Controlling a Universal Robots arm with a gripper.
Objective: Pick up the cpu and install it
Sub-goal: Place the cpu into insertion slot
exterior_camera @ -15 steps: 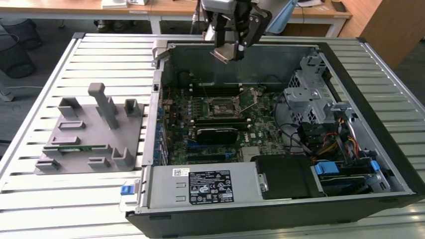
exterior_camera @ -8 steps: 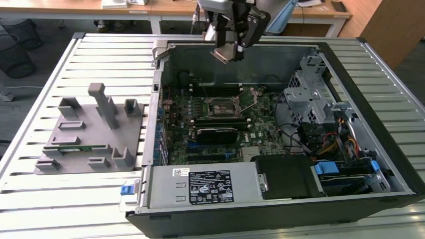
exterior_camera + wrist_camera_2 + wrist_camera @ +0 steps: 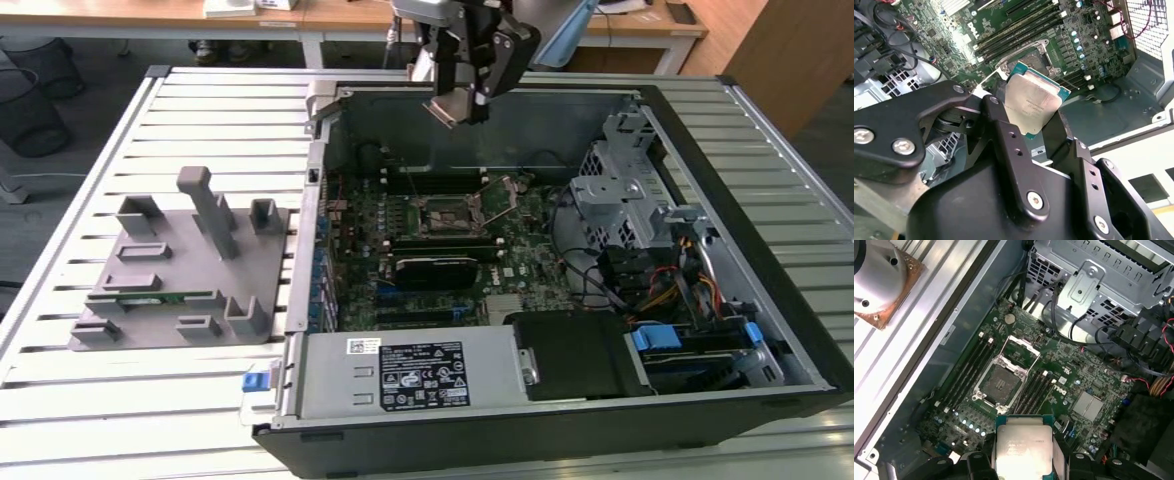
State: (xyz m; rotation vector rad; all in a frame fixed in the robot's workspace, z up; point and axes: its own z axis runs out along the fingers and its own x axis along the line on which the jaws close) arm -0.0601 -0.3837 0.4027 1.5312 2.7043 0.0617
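Note:
The cpu (image 3: 453, 107), a flat square chip with a silvery top, hangs tilted above the back of the open computer case (image 3: 310, 200). My gripper (image 3: 462, 100) is shut on it. In the second wrist view the black fingers (image 3: 1004, 132) clamp the cpu (image 3: 1032, 101) by two opposite edges. Below it on the green motherboard lies the socket (image 3: 447, 213), its metal frame swung open. In the first wrist view the cpu (image 3: 1021, 447) sits a little short of the socket (image 3: 1001, 383), well above the board.
A grey slotted fixture (image 3: 180, 270) holding a green memory stick (image 3: 154, 297) lies on the slatted table at the exterior view's left. Inside the case are the power supply (image 3: 400, 375), a metal drive cage (image 3: 621, 180) and loose cables (image 3: 667, 290).

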